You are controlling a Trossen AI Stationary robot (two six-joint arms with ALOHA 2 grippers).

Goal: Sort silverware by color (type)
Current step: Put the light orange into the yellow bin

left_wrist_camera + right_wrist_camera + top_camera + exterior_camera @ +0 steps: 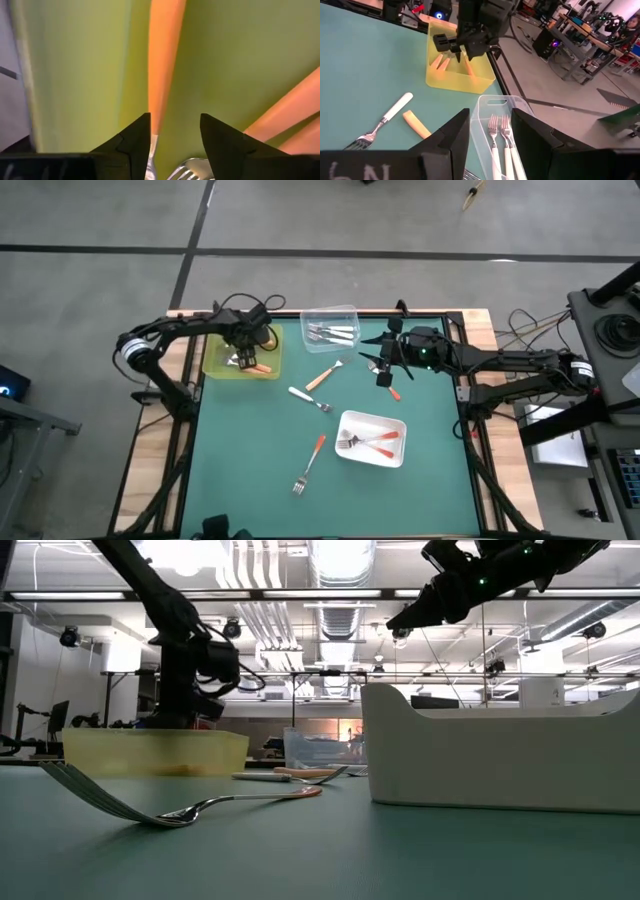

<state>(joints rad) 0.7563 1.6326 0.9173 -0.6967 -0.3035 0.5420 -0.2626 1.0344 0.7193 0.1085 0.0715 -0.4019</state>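
3 trays sat on the green table: a yellow tray at the left, a clear tray at the far middle, a white tray nearer the front.

Left gripper was down inside the yellow tray, fingers apart w/ a gap between them, gripping nothing; an orange-handled fork lay just under them on the tray floor. 3 orange handles showed in that tray in the right wrist view, 2 more at the edge of the left wrist view; exact count there unclear.

Clear tray held white-handled forks: 2 plain in the right wrist view, poss. a 3rd from above, couldn't tell.

White tray: 2 red-orange forks, crossed.

Loose on the mat, 4 pcs: 1 tan-handled fork, 1 white-handled fork just beside it, 1 red-orange fork near the front, 1 red-orange piece below the right arm.

Right gripper hovered above the mat beside the clear tray, fingers spread w/ a clear gap, empty.
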